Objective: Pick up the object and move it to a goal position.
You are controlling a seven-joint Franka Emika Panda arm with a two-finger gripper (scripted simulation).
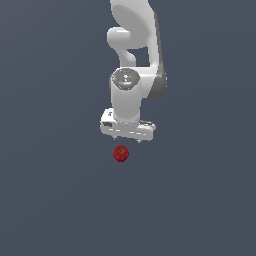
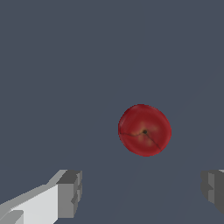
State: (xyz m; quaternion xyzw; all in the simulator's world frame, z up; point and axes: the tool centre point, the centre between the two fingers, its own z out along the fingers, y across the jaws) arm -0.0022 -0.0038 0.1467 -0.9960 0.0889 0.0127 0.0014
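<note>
One white gripper [image 1: 127,138] hangs with its jaws spread wide and nothing in them, grey fingertips [image 2: 70,192] well apart. Just beyond it sits the glossy dark-red apple [image 1: 120,153] on plain grey floor [image 1: 50,200], untouched, no readable writing anywhere.

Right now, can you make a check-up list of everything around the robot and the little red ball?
Surface: plain dark grey-blue floor, bare where seen.
Job's things: small glossy dark-red apple-like ball rests alone on the surface; its stem dimple shows in the wrist view.
Clutter: nothing seen.
Gripper: white gripper hangs above the ball, jaws wide apart, not touching it; grey fingertips stand to either side.
Cables: nothing seen.
Surroundings: only the white arm; no goal marker seen.
</note>
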